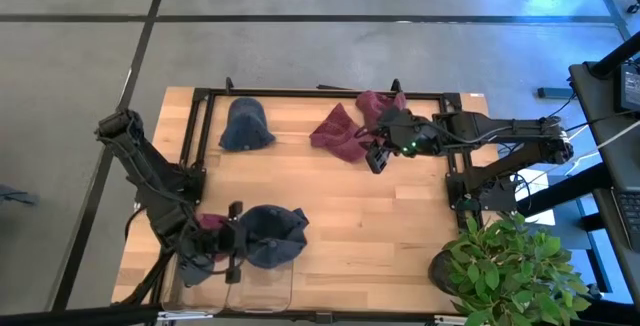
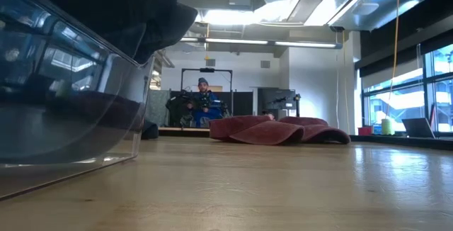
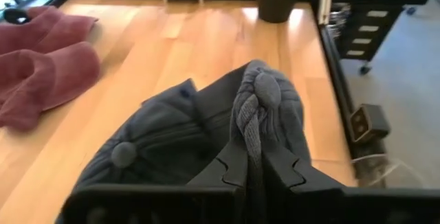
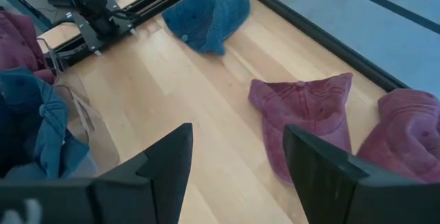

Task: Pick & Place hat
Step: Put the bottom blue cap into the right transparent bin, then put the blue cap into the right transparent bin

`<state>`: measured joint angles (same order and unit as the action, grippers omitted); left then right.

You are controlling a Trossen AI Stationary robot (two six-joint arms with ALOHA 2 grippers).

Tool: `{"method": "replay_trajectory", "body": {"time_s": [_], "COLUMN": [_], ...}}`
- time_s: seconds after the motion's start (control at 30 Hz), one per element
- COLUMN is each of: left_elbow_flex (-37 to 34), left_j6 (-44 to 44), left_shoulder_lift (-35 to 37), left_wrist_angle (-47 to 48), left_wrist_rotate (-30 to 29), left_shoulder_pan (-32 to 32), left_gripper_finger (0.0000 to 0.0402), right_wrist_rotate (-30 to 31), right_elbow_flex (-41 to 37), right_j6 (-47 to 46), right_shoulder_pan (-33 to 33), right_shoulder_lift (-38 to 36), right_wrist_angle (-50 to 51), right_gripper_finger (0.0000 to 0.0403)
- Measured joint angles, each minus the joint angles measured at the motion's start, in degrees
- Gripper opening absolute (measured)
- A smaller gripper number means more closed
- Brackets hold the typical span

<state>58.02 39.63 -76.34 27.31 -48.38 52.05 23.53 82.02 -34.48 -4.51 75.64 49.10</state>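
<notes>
Dark-blue fabric cap [image 1: 268,236] is pinched in the closed left gripper [image 1: 232,240] just above the clear plastic bin [image 1: 262,291], while the right gripper [image 1: 378,158] is held wide, empty, beside the maroon caps [image 1: 342,134].

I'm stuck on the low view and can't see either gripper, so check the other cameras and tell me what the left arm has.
Observer: The left gripper is shut on a bunched fold of a blue hat, near the table's front left.
Operator: Report the bin.
Observer: The clear bin sits at the front edge, right beside that hat; the hat overlaps its rim from above.
Operator: Now give me the right arm.
Observer: The right gripper hangs open and empty near the two maroon hats at the back.
Operator: List any other hats.
Observer: A second blue hat lies at back left.
</notes>
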Motion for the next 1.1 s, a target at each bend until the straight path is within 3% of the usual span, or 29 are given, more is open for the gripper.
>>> {"method": "replay_trajectory", "body": {"time_s": [0.43, 0.7, 0.87, 1.1], "left_elbow_flex": [0.0, 0.0, 0.0, 0.0], "left_j6": [3.2, 1.9, 0.9, 3.0], "left_shoulder_lift": [0.0, 0.6, 4.4, 13.6], "left_wrist_angle": [3.6, 3.6, 3.4, 3.4], "left_wrist_rotate": [2.3, -1.6, -1.7, -1.7], "left_shoulder_pan": [-0.5, -0.4, -0.4, -2.7], "left_gripper_finger": [0.0046, 0.0123, 0.016, 0.0168], "right_wrist_rotate": [0.0, -0.1, -0.2, -0.2], "right_elbow_flex": [0.0, 0.0, 0.0, 0.0], "right_j6": [0.2, 0.4, 0.4, 0.2], "right_shoulder_pan": [0.0, 0.0, 0.0, 0.0], "right_shoulder_lift": [0.0, 0.0, 0.0, 0.0], "right_wrist_angle": [0.0, 0.0, 0.0, 0.0], "right_gripper_finger": [0.0226, 0.0226, 0.0226, 0.0226]}}
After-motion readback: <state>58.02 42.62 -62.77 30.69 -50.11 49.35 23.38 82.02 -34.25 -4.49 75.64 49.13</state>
